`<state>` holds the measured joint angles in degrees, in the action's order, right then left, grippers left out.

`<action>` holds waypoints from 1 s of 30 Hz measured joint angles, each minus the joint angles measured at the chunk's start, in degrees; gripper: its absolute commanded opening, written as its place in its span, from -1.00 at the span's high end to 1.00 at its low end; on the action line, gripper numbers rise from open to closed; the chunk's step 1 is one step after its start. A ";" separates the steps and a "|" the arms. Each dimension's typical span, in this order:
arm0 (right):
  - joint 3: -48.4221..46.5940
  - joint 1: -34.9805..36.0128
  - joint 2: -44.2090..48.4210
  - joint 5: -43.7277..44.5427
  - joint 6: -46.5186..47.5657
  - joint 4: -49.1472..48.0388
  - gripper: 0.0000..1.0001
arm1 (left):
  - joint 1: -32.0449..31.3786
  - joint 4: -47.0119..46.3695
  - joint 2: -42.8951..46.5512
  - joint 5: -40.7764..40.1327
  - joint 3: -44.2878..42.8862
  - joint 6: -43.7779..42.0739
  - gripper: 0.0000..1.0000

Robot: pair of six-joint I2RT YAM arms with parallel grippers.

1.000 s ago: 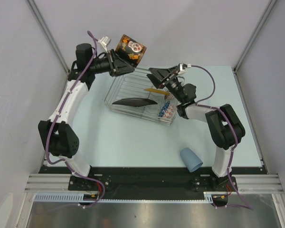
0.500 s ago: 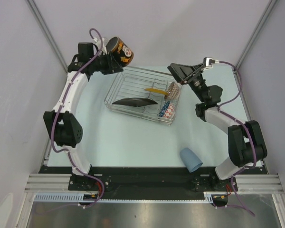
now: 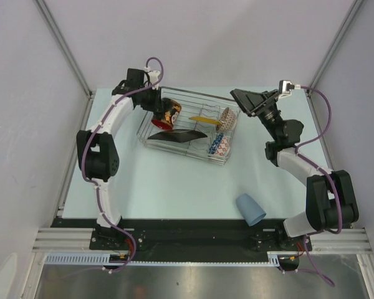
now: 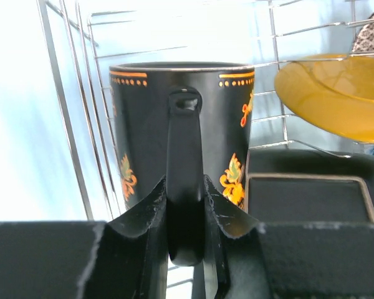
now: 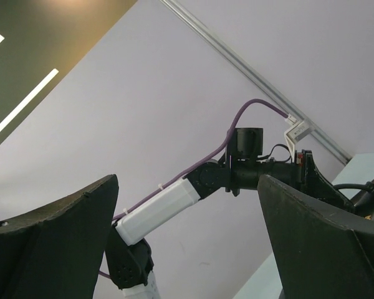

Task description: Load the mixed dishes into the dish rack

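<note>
— So, start me off with the big things.

— A pale blue table (image 3: 174, 187), and toward its far side the dish rack (image 3: 186, 104), a silver wire basket set at a slant.

— And the arms?

— The left arm (image 3: 109, 121) reaches along the table's left edge into the rack's left end. The right arm (image 3: 293, 159) is raised beside the rack's far right corner. The right gripper (image 3: 239, 101) has its fingers spread wide with nothing between them.

— What's loaded?

— The dark square plate (image 3: 177, 134) leans in the middle of the rack. The pinkish-beige bowl (image 3: 227, 118) stands on edge at the right end, and the blue patterned bowl (image 3: 218, 146) sits on edge in the near right corner.

— The mug?

— The dark mug (image 3: 167, 114) is inside the rack's left end, tipped so its red inside faces the near side. The left gripper (image 4: 186, 212) is clamped on its handle. Whether the mug touches the wires, I cannot tell.

— Smallest piece?

— The light-blue cup (image 3: 251, 208) lies on its side on the table near the right arm's base, well apart from the rack.
</note>
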<state>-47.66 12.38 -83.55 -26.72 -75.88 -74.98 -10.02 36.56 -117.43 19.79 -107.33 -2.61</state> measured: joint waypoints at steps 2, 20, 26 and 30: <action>0.00 -0.31 0.00 -0.17 -0.04 0.04 -1.00 | -0.13 -0.90 -0.59 -0.22 0.00 -0.96 0.99; 2.67 -1.90 0.17 -1.33 -0.15 0.13 -0.99 | -0.46 -10.58 -9.68 2.67 -7.65 -0.92 1.00; 2.67 -2.01 -1.11 -1.70 -0.44 0.09 -1.00 | -0.42 -10.91 -11.89 2.93 -10.86 -0.94 0.99; 2.67 -2.01 -2.08 -1.73 -0.61 0.11 -0.99 | -0.35 -11.19 -12.68 3.34 -11.87 -0.94 0.98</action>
<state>-44.99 10.37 -85.62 -28.45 -76.49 -74.87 -10.37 25.36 -130.10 23.14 -119.20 -3.55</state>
